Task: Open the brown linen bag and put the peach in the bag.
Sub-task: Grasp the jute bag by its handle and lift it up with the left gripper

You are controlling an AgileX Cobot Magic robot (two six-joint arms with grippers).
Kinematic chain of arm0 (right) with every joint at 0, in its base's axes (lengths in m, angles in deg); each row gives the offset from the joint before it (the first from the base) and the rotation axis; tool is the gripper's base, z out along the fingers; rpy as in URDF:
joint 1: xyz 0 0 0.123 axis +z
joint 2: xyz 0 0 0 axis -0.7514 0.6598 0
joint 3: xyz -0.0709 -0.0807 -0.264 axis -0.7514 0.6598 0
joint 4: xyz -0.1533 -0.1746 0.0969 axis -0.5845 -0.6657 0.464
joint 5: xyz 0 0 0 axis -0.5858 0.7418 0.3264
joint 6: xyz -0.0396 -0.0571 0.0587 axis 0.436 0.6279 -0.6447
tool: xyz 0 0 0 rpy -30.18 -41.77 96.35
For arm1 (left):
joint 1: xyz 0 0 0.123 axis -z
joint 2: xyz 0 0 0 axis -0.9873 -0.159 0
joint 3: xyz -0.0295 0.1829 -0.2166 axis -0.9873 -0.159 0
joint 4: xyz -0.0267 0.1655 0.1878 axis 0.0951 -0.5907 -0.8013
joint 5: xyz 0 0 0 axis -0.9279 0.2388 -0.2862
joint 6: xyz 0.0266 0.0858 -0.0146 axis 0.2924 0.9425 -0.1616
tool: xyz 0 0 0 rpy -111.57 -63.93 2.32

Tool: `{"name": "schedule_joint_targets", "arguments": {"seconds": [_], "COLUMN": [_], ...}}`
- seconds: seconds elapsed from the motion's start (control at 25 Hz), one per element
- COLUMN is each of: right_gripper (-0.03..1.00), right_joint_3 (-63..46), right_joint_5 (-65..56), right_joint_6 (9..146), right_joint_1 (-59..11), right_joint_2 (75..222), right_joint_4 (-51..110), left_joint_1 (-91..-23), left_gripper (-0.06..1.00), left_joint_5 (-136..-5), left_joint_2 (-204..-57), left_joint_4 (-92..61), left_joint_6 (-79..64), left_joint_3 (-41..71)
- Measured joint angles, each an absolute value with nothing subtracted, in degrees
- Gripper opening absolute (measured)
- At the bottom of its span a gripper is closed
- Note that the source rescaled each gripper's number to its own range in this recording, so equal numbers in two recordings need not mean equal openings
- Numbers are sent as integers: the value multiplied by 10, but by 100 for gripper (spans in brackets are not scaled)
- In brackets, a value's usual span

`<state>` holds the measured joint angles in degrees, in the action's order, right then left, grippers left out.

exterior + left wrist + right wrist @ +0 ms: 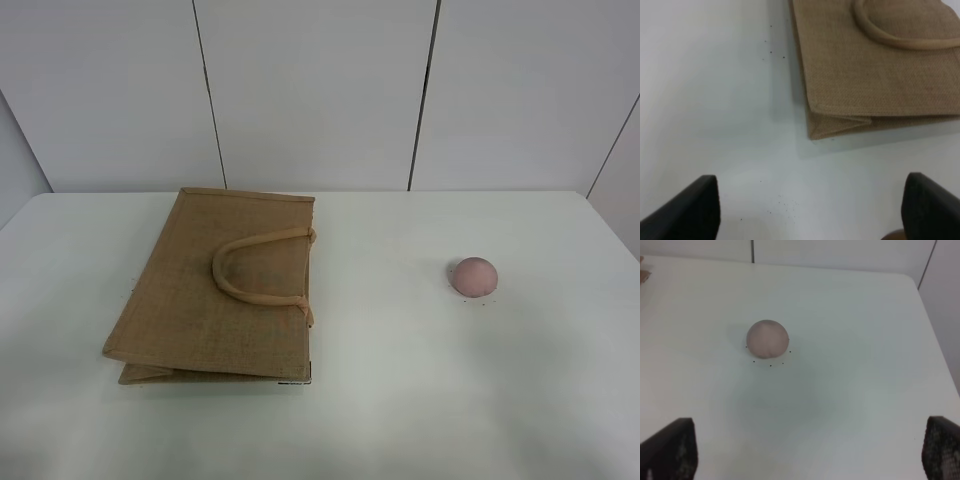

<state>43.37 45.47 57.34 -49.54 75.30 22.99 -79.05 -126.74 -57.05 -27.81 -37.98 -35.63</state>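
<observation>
The brown linen bag (220, 285) lies flat and closed on the white table (400, 400), left of centre, its beige loop handles (262, 268) resting on top. Its near corner shows in the left wrist view (875, 75). The peach (473, 276) sits alone on the table to the right; it also shows in the right wrist view (767, 338). My left gripper (810, 210) is open and empty, above bare table short of the bag's corner. My right gripper (810, 455) is open and empty, well short of the peach. Neither arm shows in the exterior high view.
White wall panels (320, 90) stand behind the table. The table's right edge (935, 340) runs well to the right of the peach. Small dark specks lie on the table around the peach and near the bag's corner.
</observation>
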Motion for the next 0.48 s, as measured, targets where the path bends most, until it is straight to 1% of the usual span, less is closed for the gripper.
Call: {"name": "schedule_joint_targets", "arguments": {"seconds": [0.48], "right_gripper": [100], "right_joint_3": [434], "right_joint_5": [455], "right_joint_6": [573], "right_joint_1": [-495], "right_joint_2": [753], "right_joint_4": [230], "left_joint_1": [-790], "left_gripper": [96], "left_joint_5": [-1267], "left_joint_2": [-571], "left_joint_4": [-278], "left_joint_6": [-379], "left_joint_3": [-348]}}
